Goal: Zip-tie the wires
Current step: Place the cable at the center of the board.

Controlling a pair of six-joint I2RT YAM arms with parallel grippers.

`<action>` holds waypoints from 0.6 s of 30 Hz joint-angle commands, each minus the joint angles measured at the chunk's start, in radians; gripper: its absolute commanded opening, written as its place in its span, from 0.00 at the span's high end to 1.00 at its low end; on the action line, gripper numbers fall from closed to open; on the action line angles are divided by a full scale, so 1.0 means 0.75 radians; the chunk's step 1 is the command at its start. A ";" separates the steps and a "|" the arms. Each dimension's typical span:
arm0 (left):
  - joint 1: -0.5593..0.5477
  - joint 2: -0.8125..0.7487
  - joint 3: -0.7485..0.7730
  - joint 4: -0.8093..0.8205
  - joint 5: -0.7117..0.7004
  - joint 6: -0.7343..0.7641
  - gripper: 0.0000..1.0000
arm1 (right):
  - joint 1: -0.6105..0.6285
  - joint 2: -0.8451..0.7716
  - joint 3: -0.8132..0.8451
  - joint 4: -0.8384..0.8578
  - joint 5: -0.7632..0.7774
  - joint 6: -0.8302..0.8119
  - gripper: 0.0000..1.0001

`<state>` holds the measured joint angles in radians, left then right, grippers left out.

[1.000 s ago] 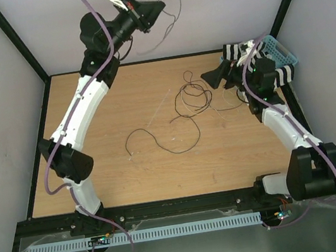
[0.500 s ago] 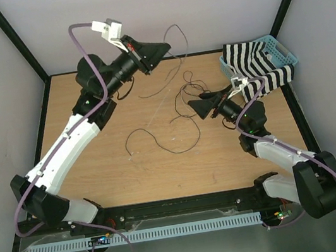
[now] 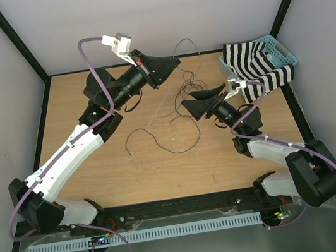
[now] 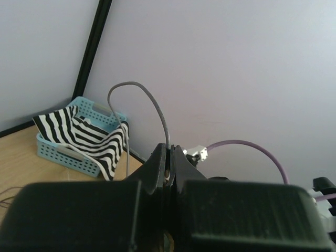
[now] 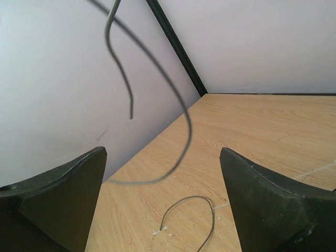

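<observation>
— Where are the thin, dark brown-black flexible wires (image 3: 183,151) now?

— Most of them lie in loose loops and curls in the middle of the pale wooden desk (image 3: 133,186). One lifted strand (image 4: 155,105) is up in the air; it makes an arch above the left black two-finger end effector (image 3: 175,64).

— So the left one has it?

— Yes. Its fingers are pressed together on that strand, with no gap that I can see. The right black end effector (image 5: 163,152) has its fingers spread wide apart and it holds nothing. It hovers near the tangle, and the hanging strand curves in the air in front of it without touching.

— And the whitish, thin plastic zip tie (image 3: 160,109)?

— I think it is the faint pale line on the desk just left of the tangle (it is hard to see, so I am not sure).

— How will these things handle?

— In my judgement the wires are very light and limp, a little springy, and they slip easily from a pinch. It is better to take them where several strands cross, so they gather in one bundle. The zip tie looks flat and stiffer; I would take it at one end.
</observation>
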<state>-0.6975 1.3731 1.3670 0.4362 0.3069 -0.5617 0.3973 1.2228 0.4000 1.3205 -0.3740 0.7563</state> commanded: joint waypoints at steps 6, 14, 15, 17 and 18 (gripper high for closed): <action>-0.090 -0.098 -0.054 0.121 -0.033 -0.050 1.00 | 0.023 0.083 0.039 0.187 0.025 0.074 0.06; -0.115 -0.130 -0.081 0.140 -0.081 -0.018 1.00 | 0.032 0.127 0.062 0.222 -0.021 0.092 0.50; -0.116 -0.138 -0.088 0.140 -0.102 -0.002 1.00 | 0.031 0.121 0.055 0.219 -0.026 0.086 0.63; -0.114 -0.170 -0.121 0.140 -0.170 0.035 1.00 | 0.032 0.088 0.026 0.180 -0.019 0.060 0.87; -0.113 -0.190 -0.141 0.139 -0.209 0.074 1.00 | 0.032 0.062 0.014 0.134 -0.004 0.035 0.96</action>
<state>-0.7795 1.2911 1.3003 0.4904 0.2424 -0.5747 0.4149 1.3140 0.4179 1.4113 -0.3740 0.8104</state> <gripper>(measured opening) 0.005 0.174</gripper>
